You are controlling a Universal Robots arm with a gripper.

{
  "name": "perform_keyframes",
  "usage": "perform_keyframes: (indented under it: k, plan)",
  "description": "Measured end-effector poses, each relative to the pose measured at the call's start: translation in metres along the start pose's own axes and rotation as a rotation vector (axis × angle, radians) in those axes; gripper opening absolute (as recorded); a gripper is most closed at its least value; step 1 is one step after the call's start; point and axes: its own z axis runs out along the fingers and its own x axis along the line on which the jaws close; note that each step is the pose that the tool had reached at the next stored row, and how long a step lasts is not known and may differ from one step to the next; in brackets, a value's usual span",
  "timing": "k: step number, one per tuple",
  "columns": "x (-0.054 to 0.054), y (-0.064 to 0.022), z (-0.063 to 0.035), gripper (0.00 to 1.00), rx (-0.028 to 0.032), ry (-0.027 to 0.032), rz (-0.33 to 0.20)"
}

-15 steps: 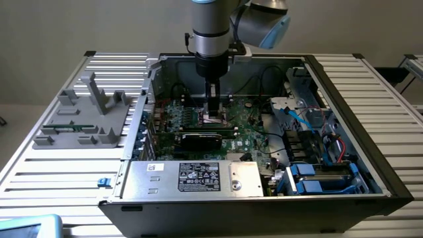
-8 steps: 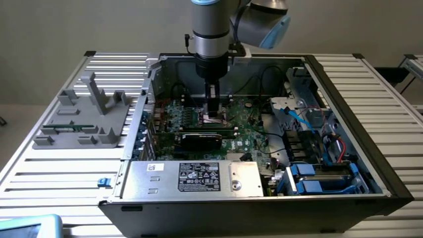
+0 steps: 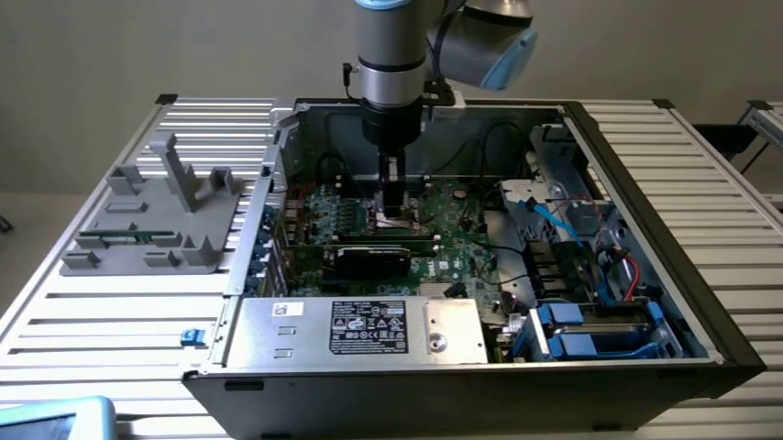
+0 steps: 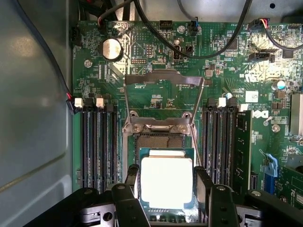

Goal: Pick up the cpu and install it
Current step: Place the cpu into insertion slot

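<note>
The gripper [image 4: 168,185] holds the cpu [image 4: 166,175] by two opposite edges. Its dark fingers [image 4: 133,180] press against the chip's sides and are only as far apart as the chip is broad. The cpu lies flat, metal top up, over the socket [image 4: 158,140] on the motherboard [image 4: 90,82]. It covers most of the socket, and a strip of the socket's pin field shows bare beyond one edge of the chip. I cannot tell whether the chip sits in the socket or hangs just above it. The socket's metal cover frame [image 4: 163,77] is swung open, hinged at the socket's bare end. Rows of memory slots [image 4: 99,142] run along both sides of the socket. In the exterior view the arm [image 3: 389,55] reaches straight down into the open computer case [image 3: 428,399] on the desk [image 3: 110,312], with the gripper down at the socket. The silver power supply [image 3: 367,328] lies well apart from the socket, along one wall of the case.
</note>
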Motion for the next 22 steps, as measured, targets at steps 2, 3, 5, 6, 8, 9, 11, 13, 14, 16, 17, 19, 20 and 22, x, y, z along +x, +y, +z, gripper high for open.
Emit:
perform_keyframes:
  k: [2, 3, 5, 6, 8, 9, 11, 13, 14, 16, 17, 19, 20, 22]
  plan:
    - [0.0, 0.0007, 0.0009, 0.56, 0.0, 0.0, 0.0]
    - [0.0, 0.0011, 0.0017, 0.56, 0.0001, -0.0002, 0.0]
    - [0.0, 0.0013, 0.0041, 0.56, 0.0001, -0.0002, 0.0]
    - [0.0, 0.0017, 0.0052, 0.56, 0.0005, -0.0002, 0.0]
    - [0.001, 0.0024, 0.0069, 0.56, 0.0018, -0.0003, 0.0]
    - [0.001, 0.0027, 0.0079, 0.56, 0.0026, -0.0003, 0.0]
    - [0.001, 0.0027, 0.0098, 0.56, 0.0059, -0.0003, 0.0]
    - [0.001, 0.0027, 0.0117, 0.56, 0.0099, -0.0003, 0.0]
    - [0.001, 0.0027, 0.0127, 0.56, 0.0128, -0.0002, 0.0]
    - [0.001, 0.0027, 0.0141, 0.56, 0.0175, -0.0004, 0.0]
    - [0.002, 0.0027, 0.0148, 0.56, 0.019, -0.0003, 0.0]
    - [0.002, 0.0029, 0.016, 0.56, 0.0202, 0.0, 0.0]
    - [0.002, 0.0032, 0.0165, 0.56, 0.0202, 0.0003, 0.0]
    - [0.002, 0.0039, 0.0175, 0.56, 0.0204, 0.0006, 0.0]
